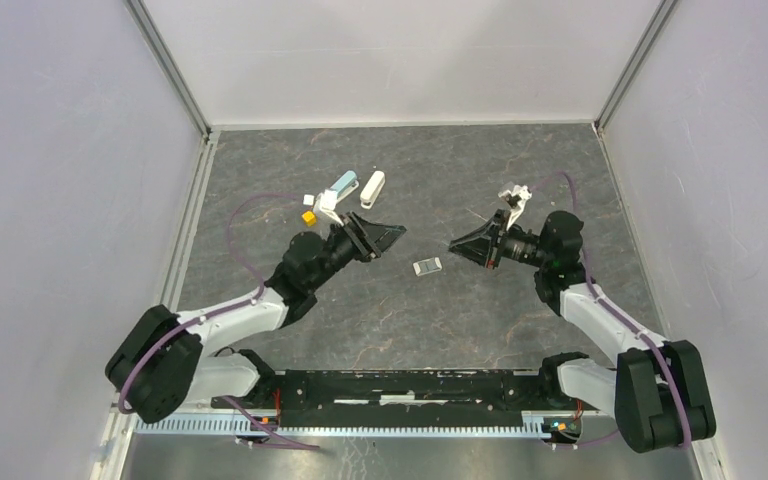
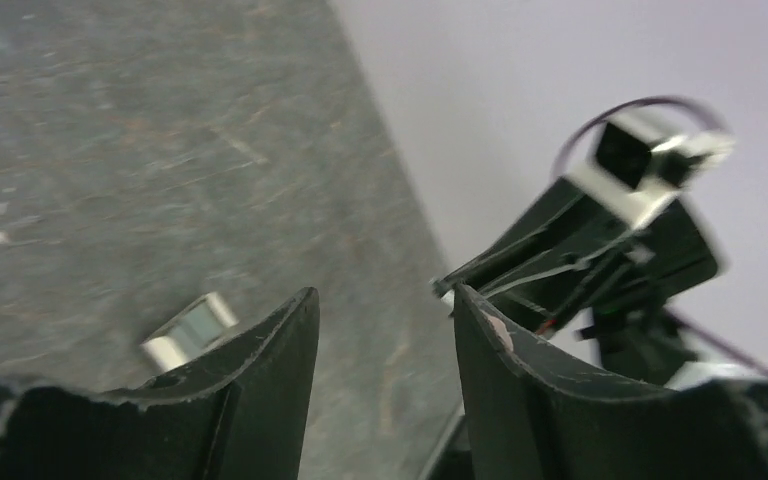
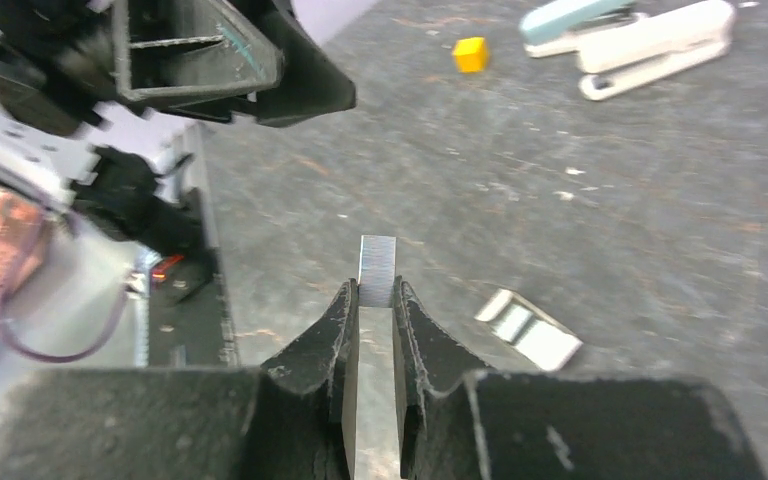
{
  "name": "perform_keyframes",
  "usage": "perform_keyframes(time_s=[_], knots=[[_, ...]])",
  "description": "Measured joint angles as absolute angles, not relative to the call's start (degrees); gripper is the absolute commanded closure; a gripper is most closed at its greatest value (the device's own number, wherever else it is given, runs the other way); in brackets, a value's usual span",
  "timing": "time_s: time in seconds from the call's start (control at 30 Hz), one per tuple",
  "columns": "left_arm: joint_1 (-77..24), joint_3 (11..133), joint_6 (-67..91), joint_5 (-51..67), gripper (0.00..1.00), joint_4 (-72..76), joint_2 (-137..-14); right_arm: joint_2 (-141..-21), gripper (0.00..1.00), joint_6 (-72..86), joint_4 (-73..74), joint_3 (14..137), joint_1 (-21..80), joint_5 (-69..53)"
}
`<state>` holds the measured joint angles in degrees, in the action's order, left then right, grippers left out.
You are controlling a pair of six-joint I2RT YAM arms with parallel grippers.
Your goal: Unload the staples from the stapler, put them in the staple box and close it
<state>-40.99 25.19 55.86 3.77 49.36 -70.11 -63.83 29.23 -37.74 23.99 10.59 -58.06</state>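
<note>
The stubby mini stapler (image 1: 427, 266), white ends with a grey middle, lies on the table between my two grippers; it also shows in the left wrist view (image 2: 190, 330) and the right wrist view (image 3: 528, 328). My right gripper (image 3: 375, 292) is shut on a short grey strip of staples (image 3: 377, 268), held above the table to the right of the stapler (image 1: 455, 246). My left gripper (image 2: 385, 305) (image 1: 398, 234) is open and empty, raised up and left of the stapler.
A teal stapler (image 1: 343, 185), a longer white stapler (image 1: 372, 188) and a small yellow cube (image 1: 309, 216) lie at the back left. Grey walls close in the table on three sides.
</note>
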Motion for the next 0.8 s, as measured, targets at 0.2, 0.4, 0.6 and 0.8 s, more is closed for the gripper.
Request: perform_keyframes(time_s=[0.2,0.4,0.6,0.8], knots=[[-38.17,38.61,47.29,9.82,0.64,27.46,-78.35,-62.76,0.84,10.11,-17.04,30.00,10.35,-51.72],[-37.74,47.03,44.29,11.51,0.71,19.55,-94.78,-62.26,0.84,0.82,-8.16,30.68,10.22,-47.42],[-37.74,53.28,42.50,11.14,0.75,14.59,-105.25,-62.37,0.84,-2.55,-5.02,30.68,10.11,-45.95],[-37.74,57.43,41.54,11.16,0.77,13.54,-109.67,-62.63,0.84,-3.97,-4.21,30.68,10.07,-45.93]])
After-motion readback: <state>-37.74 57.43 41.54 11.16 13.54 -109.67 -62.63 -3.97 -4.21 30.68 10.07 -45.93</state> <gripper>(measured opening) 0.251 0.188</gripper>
